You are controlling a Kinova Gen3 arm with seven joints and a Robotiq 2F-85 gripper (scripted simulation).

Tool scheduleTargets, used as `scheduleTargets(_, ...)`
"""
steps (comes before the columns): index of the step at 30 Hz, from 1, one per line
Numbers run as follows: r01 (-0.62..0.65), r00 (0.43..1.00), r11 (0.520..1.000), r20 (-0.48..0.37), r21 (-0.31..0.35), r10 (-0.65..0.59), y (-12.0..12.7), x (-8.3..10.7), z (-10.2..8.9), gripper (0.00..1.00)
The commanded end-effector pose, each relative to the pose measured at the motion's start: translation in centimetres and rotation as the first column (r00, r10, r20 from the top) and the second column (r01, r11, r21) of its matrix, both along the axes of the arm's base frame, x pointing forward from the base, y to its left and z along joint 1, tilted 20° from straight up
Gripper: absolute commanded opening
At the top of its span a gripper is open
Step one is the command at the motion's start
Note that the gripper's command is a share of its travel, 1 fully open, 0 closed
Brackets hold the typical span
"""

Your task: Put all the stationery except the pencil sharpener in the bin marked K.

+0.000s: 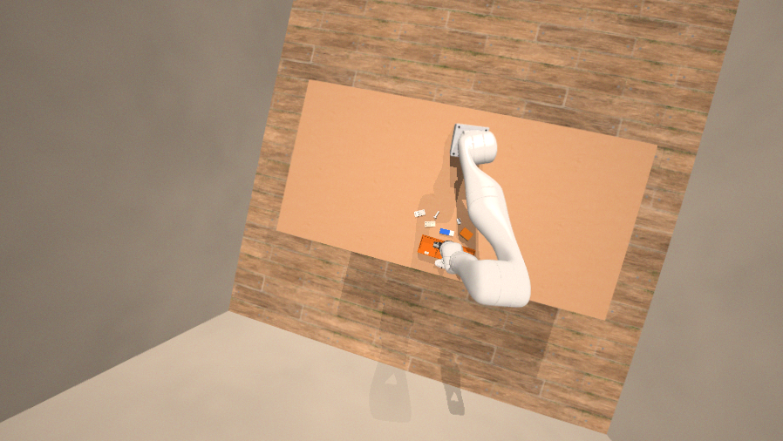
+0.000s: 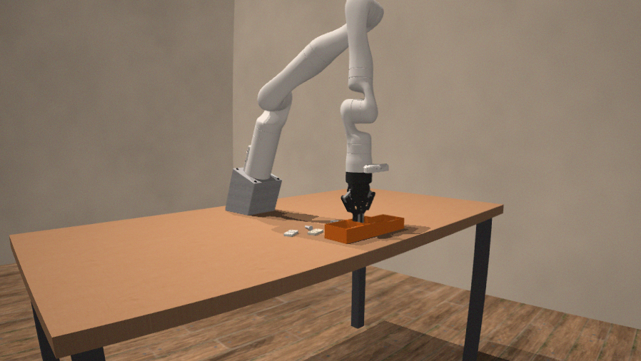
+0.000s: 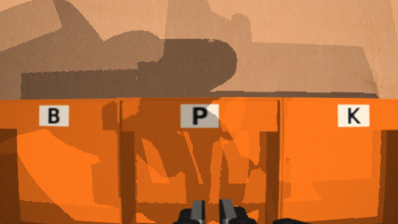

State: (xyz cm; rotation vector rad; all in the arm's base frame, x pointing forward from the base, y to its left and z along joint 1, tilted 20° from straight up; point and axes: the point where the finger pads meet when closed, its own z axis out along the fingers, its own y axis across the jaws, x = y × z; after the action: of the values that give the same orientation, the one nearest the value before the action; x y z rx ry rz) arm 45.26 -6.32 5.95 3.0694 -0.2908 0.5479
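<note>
Clenched almost shut on nothing, the claw [image 3: 212, 209] hangs low inside the middle bin, P [image 3: 199, 116], with bin K [image 3: 353, 116] just to its right. No stationery seems binned yet. The blue piece [image 1: 446, 232] and the small pale pieces [image 1: 429, 223] lie on the worktop [image 1: 356, 164] just beside the bins. Next, I judge, it must lift out, spread its fingers and descend on one piece.
</note>
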Motion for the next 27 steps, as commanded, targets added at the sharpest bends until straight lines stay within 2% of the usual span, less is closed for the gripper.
scheduleTargets(1, 0.001, 1.000, 1.000, 0.000, 0.004, -0.001, 0.1, -0.2, 0.3, 0.09)
scheduleTargets(25, 0.001, 1.000, 1.000, 0.000, 0.004, -0.001, 0.2, -1.1, 2.8, 0.09)
scheduleTargets(27, 0.002, 1.000, 1.000, -0.002, 0.005, -0.002, 0.3, -1.5, 3.5, 0.09)
